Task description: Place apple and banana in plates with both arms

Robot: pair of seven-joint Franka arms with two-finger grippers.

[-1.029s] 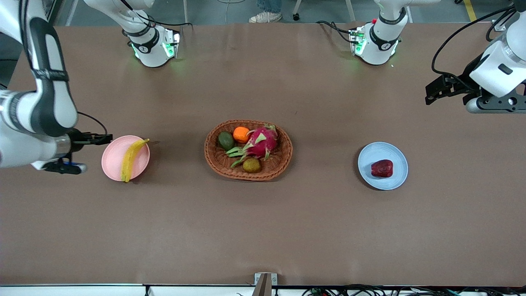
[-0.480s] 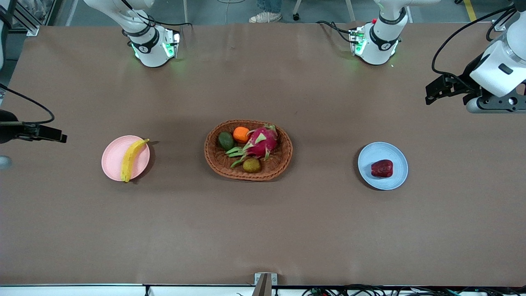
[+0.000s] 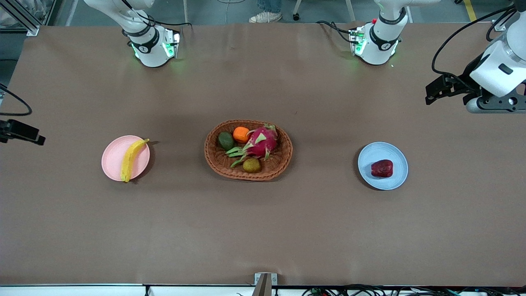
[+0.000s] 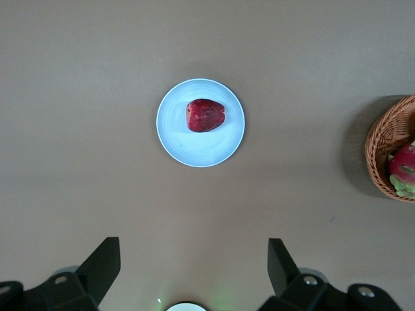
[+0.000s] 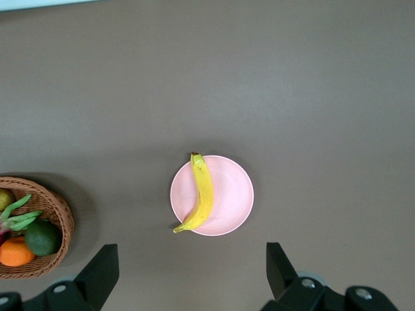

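Note:
The yellow banana lies across the pale pink plate, one tip over the rim. The dark-red apple sits on the light blue plate. My right gripper hangs open and empty high over the bare table, apart from the pink plate. It is almost out of the front view at the right arm's end. My left gripper is open and empty too, high over the table near the left arm's end, apart from the blue plate.
An oval wicker basket stands mid-table between the plates. It holds a dragon fruit, an orange, an avocado and a kiwi. Both arm bases stand along the table edge farthest from the front camera.
My right arm has pulled away from beside the pink plate toward its end of the table, nearly leaving the front view. The left arm, fruit and plates have not moved.

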